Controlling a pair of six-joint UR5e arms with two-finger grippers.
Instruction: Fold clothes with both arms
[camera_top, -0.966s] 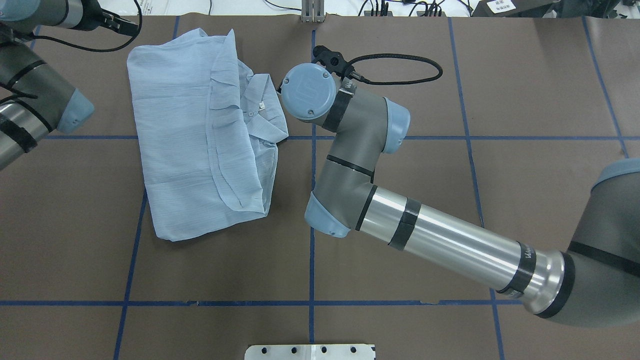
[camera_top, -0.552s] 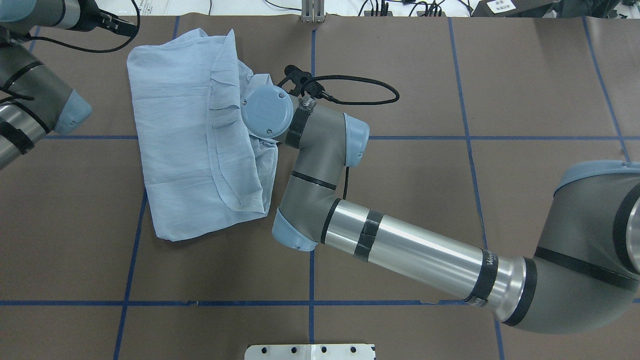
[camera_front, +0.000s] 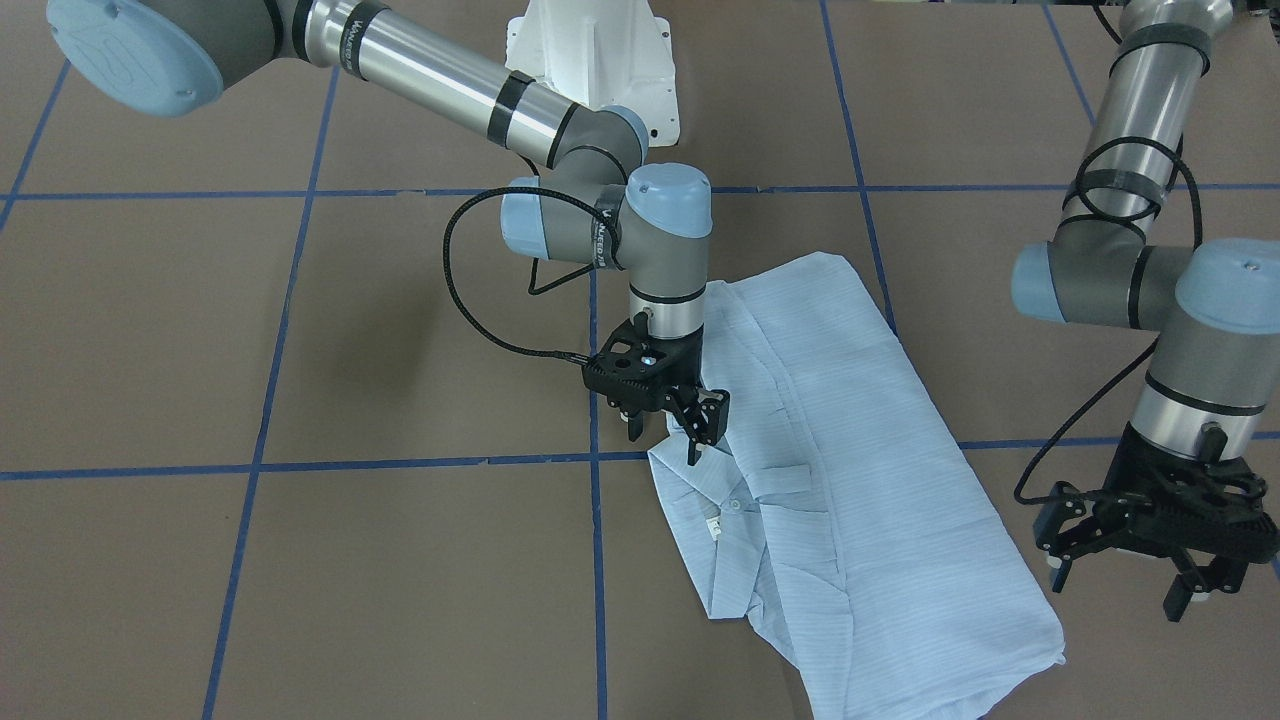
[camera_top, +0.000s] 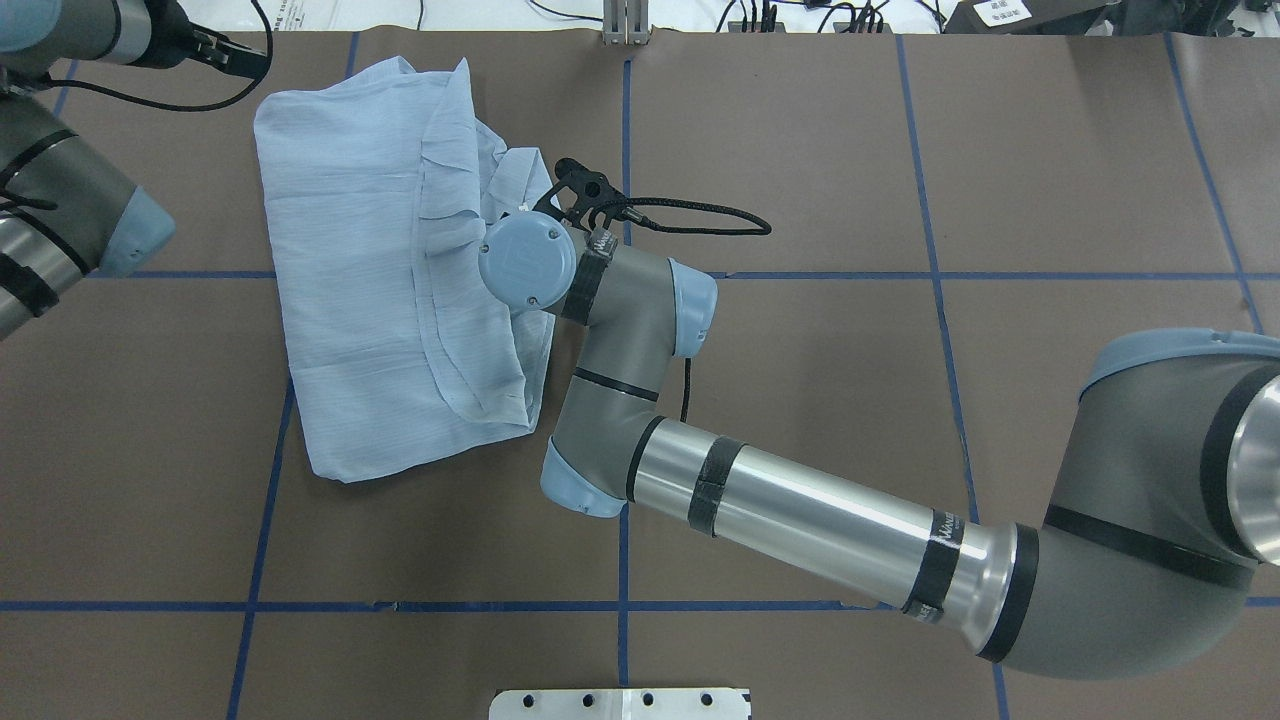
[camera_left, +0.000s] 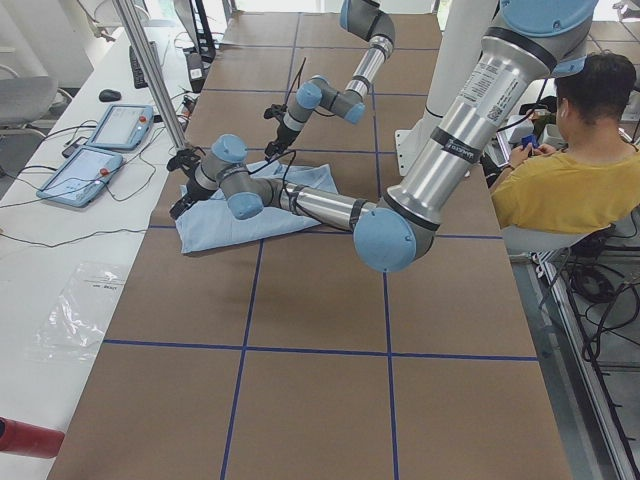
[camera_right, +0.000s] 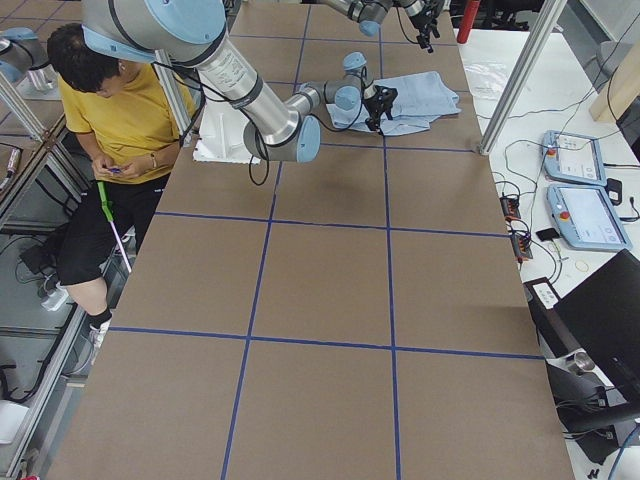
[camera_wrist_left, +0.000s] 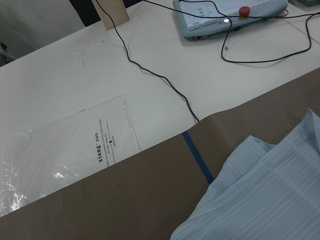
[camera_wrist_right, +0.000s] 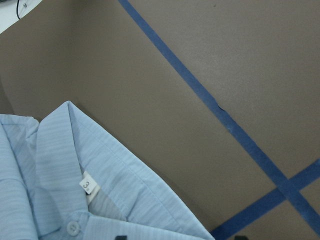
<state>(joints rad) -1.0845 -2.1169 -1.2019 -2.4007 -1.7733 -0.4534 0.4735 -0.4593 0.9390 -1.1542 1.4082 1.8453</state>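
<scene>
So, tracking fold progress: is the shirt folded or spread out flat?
Folded: the shirt lies as a narrow rectangle, side layers overlapping, no sleeve sticking out, collar exposed.

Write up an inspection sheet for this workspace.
Surface: brown mat with a blue tape grid, lying flat.
Job's things: pale-blue shirt, partly folded; collar and neck label exposed.
Clutter: clear plastic bag on the white bench beside the mat.
Tools: right tool open, at the collar edge; left tool open, holding nothing, beside the shirt.
Cables: black cable looping off the right wrist; black wire across the bench.
Surroundings: seated person; teach pendants.
</scene>
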